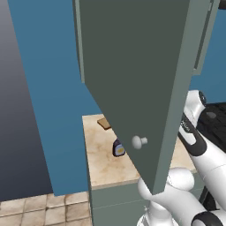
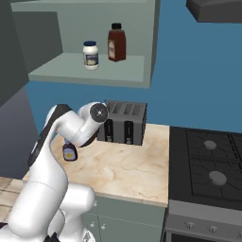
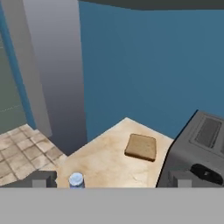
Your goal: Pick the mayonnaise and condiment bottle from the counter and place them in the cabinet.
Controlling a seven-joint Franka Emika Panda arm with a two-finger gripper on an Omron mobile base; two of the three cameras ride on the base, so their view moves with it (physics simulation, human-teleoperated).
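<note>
Bottles both stand upright on the cabinet shelf [image 2: 90, 71], long axes vertical, caps up. The mayonnaise jar [image 2: 90, 55], white with a dark blue lid, is just left of the brown condiment bottle [image 2: 116, 43] with its dark cap; the two are near each other but apart, and both sit above the toaster [image 2: 124, 123]. The cabinet door [image 1: 132, 79] hangs swung open, its small round knob [image 1: 139, 141] facing the left base camera, and it hides much of the bench [image 1: 101, 163] behind it there.

Down on the bench, a third small bottle [image 2: 69, 152], dark with a yellow label, stands upright to the left of the toaster; my own arm covers its top in the right base view, and the door edge cuts it in the left base view. From my hand camera I see its pale blue cap [image 3: 76, 179] from above, low in the frame. A slice of bread [image 3: 141, 147] lies flat on the bench, left of the toaster in that view.

My fingers [image 3: 111, 179] are spread as wide as they go and hold nothing; only their grey tips show, one [image 3: 43, 178] near the cap, the other against the toaster's front. The stove [image 2: 208, 165] lies right of the toaster, cut off at the frame edge.
</note>
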